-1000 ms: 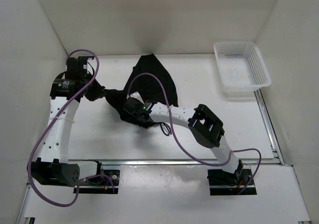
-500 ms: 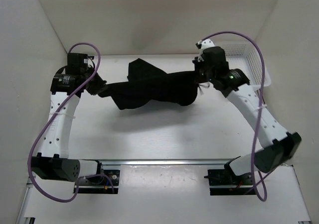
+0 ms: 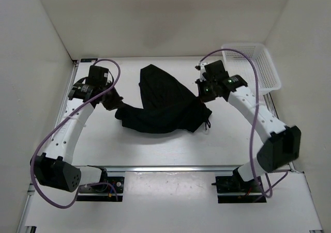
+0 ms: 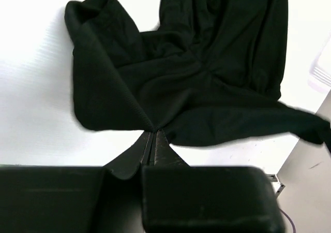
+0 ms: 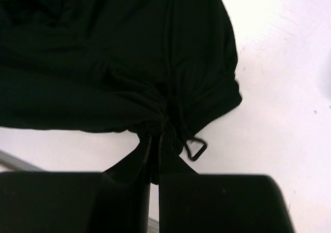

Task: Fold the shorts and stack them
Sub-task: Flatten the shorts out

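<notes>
Black shorts [image 3: 161, 108] stretched between two arms.
The left gripper [image 3: 110, 101] is pinched tight on their left edge. The shorts sag bunched over the table [image 3: 155, 147] at mid-table. The right gripper [image 3: 202, 96] is clamped on fabric beside the drawstring [image 5: 195, 149]. A white mesh basket [image 3: 251, 73] sits far right.

The shorts [image 5: 114, 57] run past the right wrist view's top and left edges.

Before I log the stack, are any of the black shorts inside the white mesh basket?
No, the shorts sit wholly to the left of the basket, and no black fabric shows inside it.
</notes>
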`<control>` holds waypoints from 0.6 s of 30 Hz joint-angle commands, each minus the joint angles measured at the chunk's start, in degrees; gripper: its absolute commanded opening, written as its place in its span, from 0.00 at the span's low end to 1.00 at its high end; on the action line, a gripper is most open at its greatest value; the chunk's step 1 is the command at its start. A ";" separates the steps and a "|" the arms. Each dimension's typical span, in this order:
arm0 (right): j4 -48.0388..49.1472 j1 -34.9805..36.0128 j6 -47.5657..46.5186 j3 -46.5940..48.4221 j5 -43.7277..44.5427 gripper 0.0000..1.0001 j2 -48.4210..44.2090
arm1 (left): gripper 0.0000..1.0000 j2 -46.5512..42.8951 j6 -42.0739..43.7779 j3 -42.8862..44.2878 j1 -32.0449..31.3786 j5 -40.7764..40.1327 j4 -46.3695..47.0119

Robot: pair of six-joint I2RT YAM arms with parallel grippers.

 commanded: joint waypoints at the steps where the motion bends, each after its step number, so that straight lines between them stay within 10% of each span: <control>1: 2.46 -4.09 -1.81 7.00 -4.59 0.00 9.30 | 0.10 2.84 0.61 2.59 -0.91 -0.71 2.06; 6: -9.81 -6.12 1.26 22.38 -4.25 0.37 25.06 | 0.10 8.12 1.76 6.01 -1.61 -1.24 2.67; 10: -3.27 -6.12 7.76 14.61 -2.14 0.62 17.39 | 0.10 9.27 1.76 6.02 -2.93 -1.24 2.67; 18: 9.31 -8.76 26.03 -7.57 -6.08 0.44 0.39 | 0.10 9.80 1.76 4.44 -3.98 -1.24 3.20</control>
